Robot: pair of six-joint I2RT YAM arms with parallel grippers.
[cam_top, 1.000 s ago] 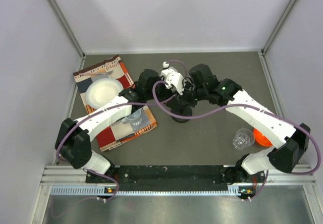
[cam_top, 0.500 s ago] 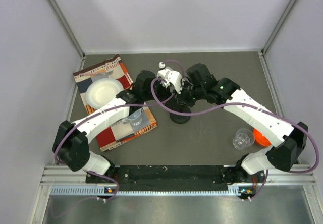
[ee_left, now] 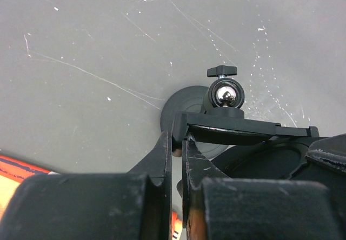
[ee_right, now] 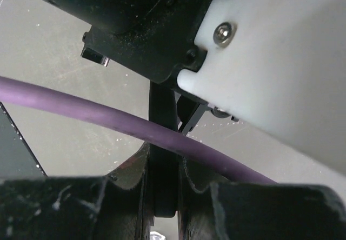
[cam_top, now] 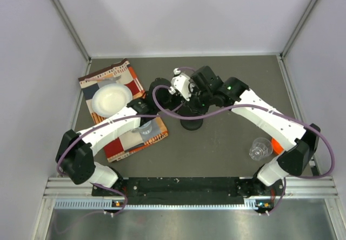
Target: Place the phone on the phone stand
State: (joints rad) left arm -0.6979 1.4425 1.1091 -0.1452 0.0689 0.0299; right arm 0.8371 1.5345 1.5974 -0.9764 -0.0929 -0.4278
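1. Since a second ago the right arm (cam_top: 270, 118) has swung leftward, closing on the left arm (cam_top: 116, 124); the base of the stand has shifted slightly leftward.
2. The grey table (cam_top: 232, 153) carries a checked cloth (cam_top: 123, 73) at its left.
3. The phone (ee_left: 243, 132) hangs level against the ball head of the phone stand (ee_left: 181, 104), above its disc.
4. The left gripper (ee_left: 177, 149) is pinched narrow on one end of the phone.
5. The right gripper (ee_right: 162, 197) is nipped on the phone's thin edge.

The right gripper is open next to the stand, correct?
Not open. The right gripper is shut on the phone next to the stand; the right wrist view shows its fingers pinching the thin black edge.
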